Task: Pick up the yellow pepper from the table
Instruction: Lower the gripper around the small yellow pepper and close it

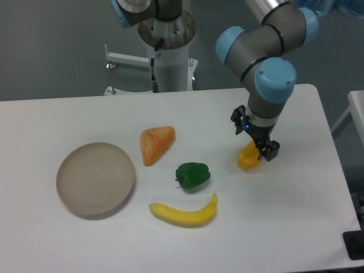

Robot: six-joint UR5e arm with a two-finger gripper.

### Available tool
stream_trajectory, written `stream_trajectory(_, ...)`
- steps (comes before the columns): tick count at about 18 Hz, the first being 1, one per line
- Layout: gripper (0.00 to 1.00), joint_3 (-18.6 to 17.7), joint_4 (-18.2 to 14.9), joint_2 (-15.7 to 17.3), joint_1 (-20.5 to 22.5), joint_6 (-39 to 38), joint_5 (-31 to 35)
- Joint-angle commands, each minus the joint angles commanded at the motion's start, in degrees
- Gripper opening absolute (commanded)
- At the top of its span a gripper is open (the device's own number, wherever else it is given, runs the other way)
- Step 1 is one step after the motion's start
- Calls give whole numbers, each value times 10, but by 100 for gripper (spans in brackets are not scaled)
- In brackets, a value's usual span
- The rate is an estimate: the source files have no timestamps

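Note:
The yellow pepper point(248, 158) is small, glossy and yellow-orange. It lies on the white table point(296, 216) at the right of the middle, with its upper end hidden under the gripper. My gripper point(255, 140) points down right over the pepper's upper end. Its black fingers are still high above the pepper, one at the upper left and one at the lower right. The jaws look open, and the pepper rests on the table.
A green pepper point(193, 174) lies left of the yellow pepper, with a yellow banana point(184, 213) in front of it. A pale orange wedge point(155, 143) and a round beige plate point(95, 179) are further left. The arm's base point(168, 51) stands behind the table.

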Motion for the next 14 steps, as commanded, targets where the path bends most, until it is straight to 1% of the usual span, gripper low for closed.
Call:
stream_trajectory(5, 100, 3, -1, 0, 1, 0, -1)
stream_trajectory(7, 100, 2, 3, -3, 0, -5, -1)
stream_trajectory(9, 100, 5, 4, -15, 1, -11, -1)
stream_trajectory(12, 100, 6, 28, -26, 2, -11, 0)
stream_trajectory(14, 100, 5, 31, -29, 4, -4, 14)
